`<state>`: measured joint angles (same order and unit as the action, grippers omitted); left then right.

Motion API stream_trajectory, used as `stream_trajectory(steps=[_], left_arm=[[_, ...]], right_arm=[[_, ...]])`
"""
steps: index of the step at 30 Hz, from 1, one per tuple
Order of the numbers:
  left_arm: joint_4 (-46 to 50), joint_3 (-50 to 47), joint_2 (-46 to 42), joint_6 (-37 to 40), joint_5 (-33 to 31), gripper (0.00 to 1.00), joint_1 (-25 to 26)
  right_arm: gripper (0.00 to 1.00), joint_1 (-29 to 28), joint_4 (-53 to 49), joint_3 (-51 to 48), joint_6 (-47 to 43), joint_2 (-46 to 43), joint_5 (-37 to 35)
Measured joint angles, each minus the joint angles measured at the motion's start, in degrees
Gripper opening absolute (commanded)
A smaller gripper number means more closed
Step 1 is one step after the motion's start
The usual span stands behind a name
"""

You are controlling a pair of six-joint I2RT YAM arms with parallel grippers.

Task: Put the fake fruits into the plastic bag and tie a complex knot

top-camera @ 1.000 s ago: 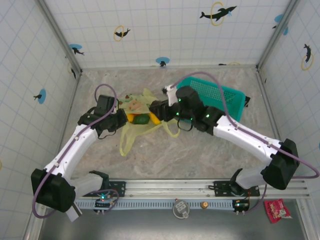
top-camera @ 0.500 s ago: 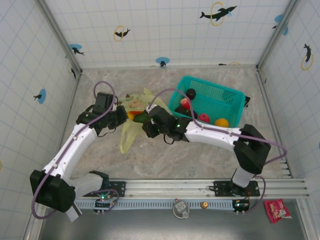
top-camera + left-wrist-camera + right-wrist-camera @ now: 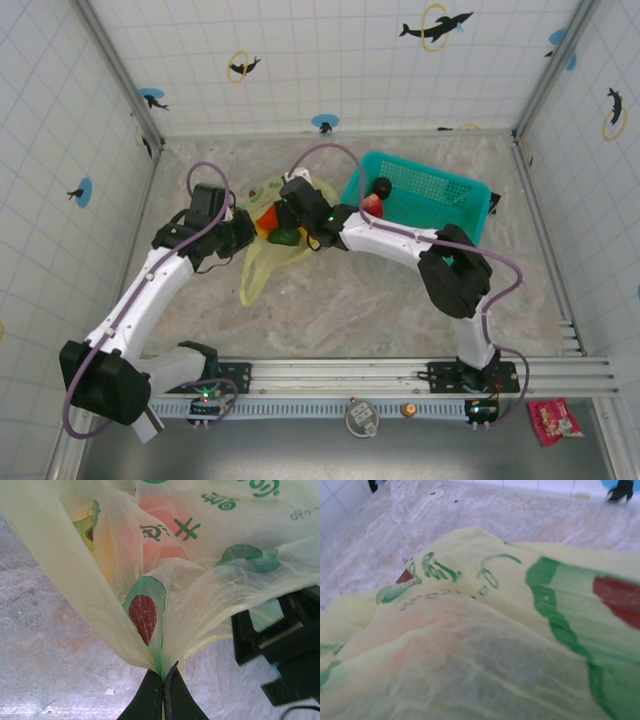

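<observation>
Filling was in hand; left gripper [image 3: 163, 674] pinched shut on the bag [image 3: 210, 595] toward the table's [image 3: 400, 300] far-left corner; right gripper [image 3: 288, 222] hung over it, jaws untellable; next, probably fetching fruits [image 3: 372, 205] from the basket [image 3: 470, 196].

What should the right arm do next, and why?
Probably move the right end effector from above the bag over to the basket for another fruit. A red fruit and a dark fruit lie in the basket, an orange fruit and a green fruit already sit in the bag, and the left end effector pinches the bag's edge.
</observation>
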<state>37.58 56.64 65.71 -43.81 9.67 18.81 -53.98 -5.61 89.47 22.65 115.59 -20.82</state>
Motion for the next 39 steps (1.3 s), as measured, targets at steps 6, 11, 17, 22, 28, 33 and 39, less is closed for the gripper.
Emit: stream_trajectory(steps=[6, 11, 17, 22, 28, 33, 39], left_arm=[[-1.2, 0.46, 1.49, -1.2, 1.09, 0.0, 0.0], [-1.9, 0.48, 1.57, -1.46, 1.49, 0.0, 0.0], [-2.1, 0.48, 1.57, -1.49, 1.46, 0.0, 0.0], [-2.1, 0.48, 1.53, -1.49, 1.44, 0.0, -0.11], [-2.12, 0.46, 1.53, -1.46, 1.38, 0.0, -0.11], [-2.12, 0.28, 1.22, -1.46, 1.03, 0.0, -0.11], [-2.36, -0.52, -0.11, -1.44, 0.59, 0.0, -0.15]], right_arm=[[0.92, 0.85, -0.37, -0.59, 0.79, 1.6, 2.54], [0.79, 0.72, 0.76, -6.86, 0.66, -4.83, 6.75], [0.74, 0.66, 2.49, -12.46, 0.33, -17.42, 18.38], [0.73, -0.66, 5.46, -23.34, 0.35, -29.35, 26.4], [0.68, -0.37, 5.99, -33.66, 0.39, -39.95, 31.41], [0.39, 2.51, 6.51, -40.48, 0.98, -49.83, 32.13], [0.0, 9.86, 1.75, -45.66, 5.14, -58.88, 25.24]])
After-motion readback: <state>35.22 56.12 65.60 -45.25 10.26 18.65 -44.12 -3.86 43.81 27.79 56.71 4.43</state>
